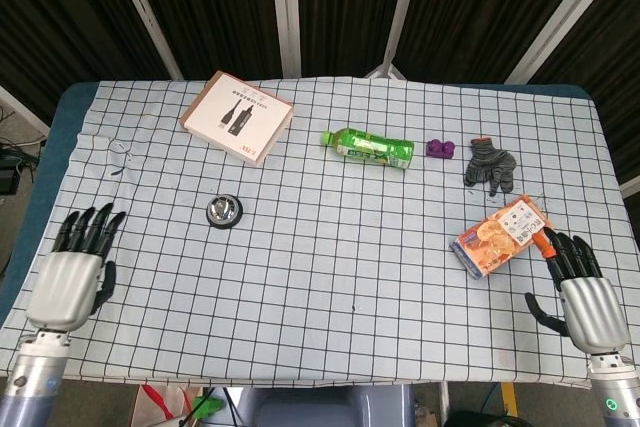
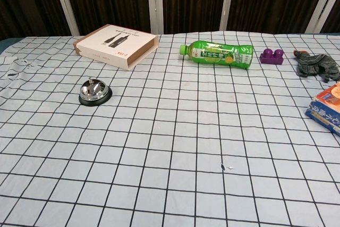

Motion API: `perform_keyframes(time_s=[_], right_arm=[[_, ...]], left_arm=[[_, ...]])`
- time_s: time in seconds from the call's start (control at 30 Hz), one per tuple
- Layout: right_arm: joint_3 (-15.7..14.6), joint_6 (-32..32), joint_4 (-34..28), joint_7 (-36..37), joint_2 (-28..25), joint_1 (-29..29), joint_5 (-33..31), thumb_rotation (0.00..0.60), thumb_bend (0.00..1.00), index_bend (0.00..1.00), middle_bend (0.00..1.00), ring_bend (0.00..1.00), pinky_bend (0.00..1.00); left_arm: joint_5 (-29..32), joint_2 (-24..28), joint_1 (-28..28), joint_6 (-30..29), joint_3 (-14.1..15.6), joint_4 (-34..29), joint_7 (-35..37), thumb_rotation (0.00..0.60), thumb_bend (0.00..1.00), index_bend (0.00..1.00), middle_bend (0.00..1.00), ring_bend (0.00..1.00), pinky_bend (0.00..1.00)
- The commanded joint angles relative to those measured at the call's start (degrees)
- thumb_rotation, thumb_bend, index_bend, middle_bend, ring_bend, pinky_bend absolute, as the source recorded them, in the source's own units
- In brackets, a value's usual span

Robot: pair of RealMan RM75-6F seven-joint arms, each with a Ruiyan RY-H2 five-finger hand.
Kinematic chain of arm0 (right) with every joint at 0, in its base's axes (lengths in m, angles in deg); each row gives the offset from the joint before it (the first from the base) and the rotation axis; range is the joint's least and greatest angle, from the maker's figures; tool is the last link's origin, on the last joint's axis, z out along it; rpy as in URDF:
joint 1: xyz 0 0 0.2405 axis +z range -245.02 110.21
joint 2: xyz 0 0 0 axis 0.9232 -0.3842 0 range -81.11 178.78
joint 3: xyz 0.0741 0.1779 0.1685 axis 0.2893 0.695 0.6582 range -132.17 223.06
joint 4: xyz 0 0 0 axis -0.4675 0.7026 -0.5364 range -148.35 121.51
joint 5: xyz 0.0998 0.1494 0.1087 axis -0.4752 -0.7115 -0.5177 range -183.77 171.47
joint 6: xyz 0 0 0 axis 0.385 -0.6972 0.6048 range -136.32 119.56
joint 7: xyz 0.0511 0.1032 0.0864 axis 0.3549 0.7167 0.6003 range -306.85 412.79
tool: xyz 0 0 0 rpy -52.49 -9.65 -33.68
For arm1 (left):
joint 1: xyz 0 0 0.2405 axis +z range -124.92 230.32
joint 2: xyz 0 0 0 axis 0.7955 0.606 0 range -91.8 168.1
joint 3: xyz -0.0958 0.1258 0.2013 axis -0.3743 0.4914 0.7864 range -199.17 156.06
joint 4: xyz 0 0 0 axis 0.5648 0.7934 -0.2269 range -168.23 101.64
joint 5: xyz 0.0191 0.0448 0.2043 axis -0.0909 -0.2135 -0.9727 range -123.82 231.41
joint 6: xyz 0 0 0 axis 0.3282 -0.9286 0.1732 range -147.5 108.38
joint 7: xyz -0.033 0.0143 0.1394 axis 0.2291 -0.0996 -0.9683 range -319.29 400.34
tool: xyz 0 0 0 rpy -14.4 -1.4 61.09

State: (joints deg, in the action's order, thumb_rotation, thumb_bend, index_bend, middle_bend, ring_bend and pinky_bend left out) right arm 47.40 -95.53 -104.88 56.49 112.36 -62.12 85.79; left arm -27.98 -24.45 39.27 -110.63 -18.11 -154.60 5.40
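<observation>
My left hand (image 1: 74, 272) hovers at the table's near left corner, fingers spread and holding nothing; it does not show in the chest view. A silver call bell (image 1: 223, 211) (image 2: 94, 92) on a black base stands alone, well right of that hand. My right hand (image 1: 584, 292) is at the near right corner, fingers apart and holding nothing, just beside the orange snack box (image 1: 501, 236) (image 2: 326, 109) without touching it.
A flat white product box (image 1: 237, 116) (image 2: 116, 44) lies at the back left. A green bottle (image 1: 370, 147) (image 2: 218, 55) lies on its side mid-back, then a purple block (image 1: 439, 148) (image 2: 272, 56) and a dark glove (image 1: 490, 164) (image 2: 316, 66). A checked cloth (image 1: 340, 277) covers the table.
</observation>
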Motion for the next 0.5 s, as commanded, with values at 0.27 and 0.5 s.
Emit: perform_keyframes(time_s=[0.27,0.5], right_arm=[[-0.02,0.10,-0.23,-0.74,0.12,0.00,0.03,0.600,0.39,0.08,0.00,0.00,0.00],[0.08,0.10,-0.30,-0.93,0.17,-0.02,-0.16,0.600,0.39,0.08,0.00,0.00,0.00]], left_arm=[[-9.21,2.24,9.75,-8.21,5.63,13.01,19.50,0.600,0.87,0.00,0.00,0.00,0.00],[-7.95,0.25,11.24,-7.90,4.53,18.84,24.36,0.600,0.87,0.00,0.00,0.00,0.00]])
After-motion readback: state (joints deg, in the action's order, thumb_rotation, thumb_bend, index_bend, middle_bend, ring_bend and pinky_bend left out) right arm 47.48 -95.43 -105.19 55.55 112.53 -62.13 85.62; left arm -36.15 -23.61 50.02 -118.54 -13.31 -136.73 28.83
